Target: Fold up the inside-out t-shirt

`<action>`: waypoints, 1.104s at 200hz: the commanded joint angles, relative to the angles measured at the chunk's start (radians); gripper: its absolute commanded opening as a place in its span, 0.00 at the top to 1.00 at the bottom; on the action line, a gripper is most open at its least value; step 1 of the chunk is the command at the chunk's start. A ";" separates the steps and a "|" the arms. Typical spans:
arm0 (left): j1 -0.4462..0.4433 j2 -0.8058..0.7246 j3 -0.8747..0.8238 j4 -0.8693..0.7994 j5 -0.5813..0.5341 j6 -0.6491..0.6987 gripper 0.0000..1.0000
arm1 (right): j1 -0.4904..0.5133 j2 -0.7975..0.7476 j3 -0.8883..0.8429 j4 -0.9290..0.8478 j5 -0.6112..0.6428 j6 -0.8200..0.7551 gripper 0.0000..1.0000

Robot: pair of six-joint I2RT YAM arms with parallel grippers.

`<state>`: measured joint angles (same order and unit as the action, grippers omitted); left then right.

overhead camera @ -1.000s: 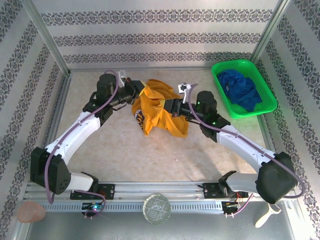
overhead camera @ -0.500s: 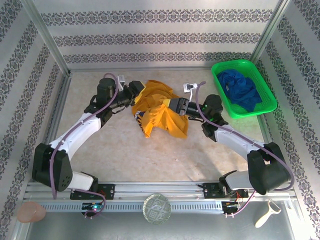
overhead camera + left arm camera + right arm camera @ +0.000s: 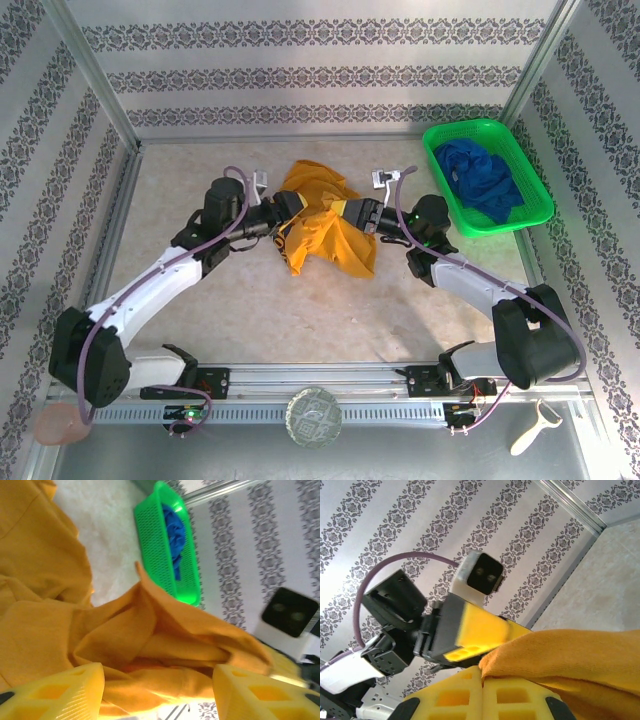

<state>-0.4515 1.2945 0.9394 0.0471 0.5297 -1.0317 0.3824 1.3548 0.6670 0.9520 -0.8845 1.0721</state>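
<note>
left claw (image 3: 157, 690) stands spread around loose folds while right claw (image 3: 482, 680) pinches an edge of the t-shirt (image 3: 325, 235), bunched on the desk (image 3: 250, 300), so a shallow bite may slip and drag it crooked.
</note>
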 commanded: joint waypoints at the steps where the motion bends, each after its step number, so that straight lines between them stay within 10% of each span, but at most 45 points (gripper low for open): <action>1: -0.015 0.062 0.073 -0.035 0.001 0.085 0.41 | 0.011 0.003 -0.009 0.069 -0.019 0.004 1.00; 112: -0.085 0.240 0.067 -0.053 0.060 0.145 0.41 | -0.001 -0.004 0.000 0.066 0.001 0.009 1.00; 159: -0.083 0.248 0.054 0.005 0.071 0.144 1.00 | -0.017 -0.025 -0.032 0.061 0.009 0.011 1.00; 221: -0.017 0.033 0.041 0.073 0.024 0.117 1.00 | -0.042 0.000 -0.187 0.005 0.134 -0.083 1.00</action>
<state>-0.5064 1.4414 0.9836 0.0143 0.5621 -0.8974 0.3580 1.3361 0.5365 0.9504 -0.8284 1.0439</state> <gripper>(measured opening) 0.044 0.057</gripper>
